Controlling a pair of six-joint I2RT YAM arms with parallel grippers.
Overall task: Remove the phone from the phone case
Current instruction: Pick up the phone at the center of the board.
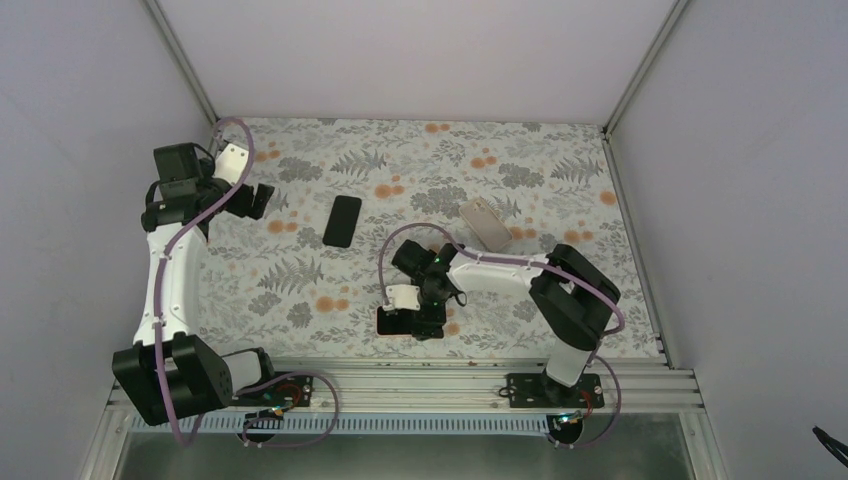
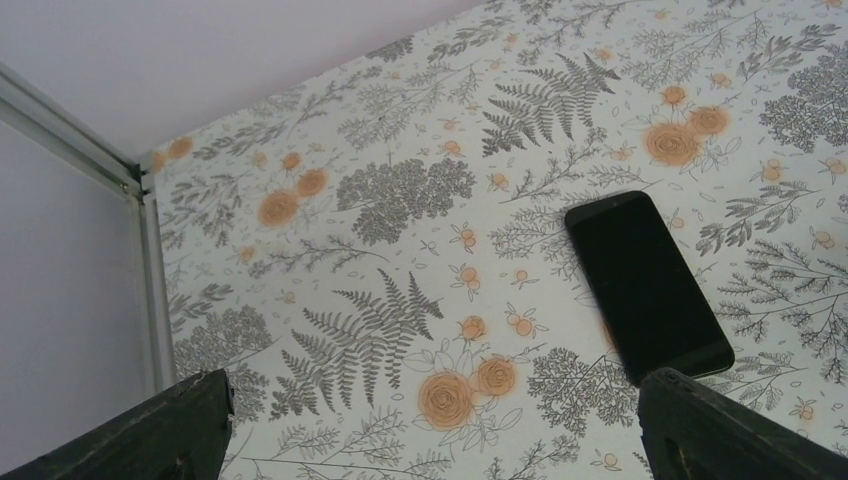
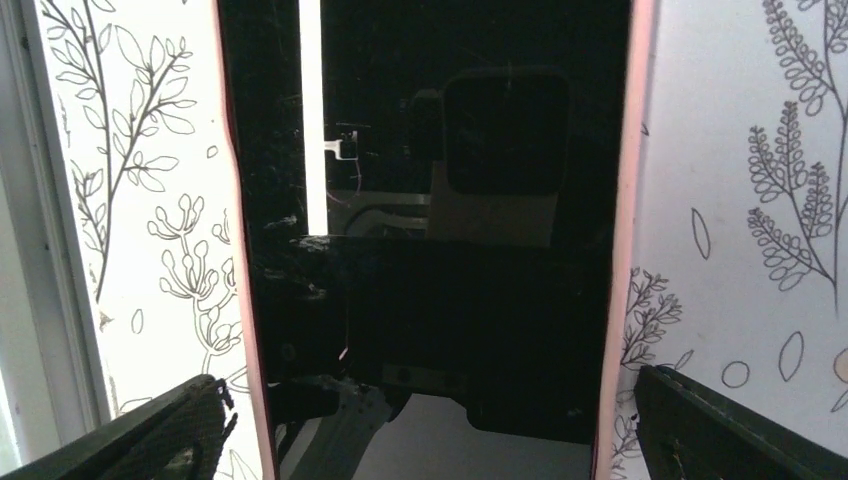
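Cased phone lies flat on the bench, screen up, at the near edge about centre, right under the wrist of the right arm. Only container here is the pink case. Its thin pink rim runs along both long sides, with the phone seated inside it. The screen is black glossy glass that mirrors the camera housing and a bright light strip. In the top view the cased phone is just a dark rectangle, mostly covered by the wrist.

Right jaws are spread wide and grip nothing. The dark fingers sit one to each long side of the phone, outside the pink rim. Can't tell if they touch the bench.

Left jaws are also wide apart and empty, at the far left of the bench on the left arm. Their dark fingers are angled down over the print.

Just right of them is a black slab, flat and smooth with rounded corners, lying bare on the bench. It's a phone, not a case.

A beige flat rounded rectangle lies at an angle farther right, on the far side of the right arm, apart from the black slab.

Bench cover is matte white, printed with grey ferns and orange flowers. A ribbed aluminium rail runs along the near edge.
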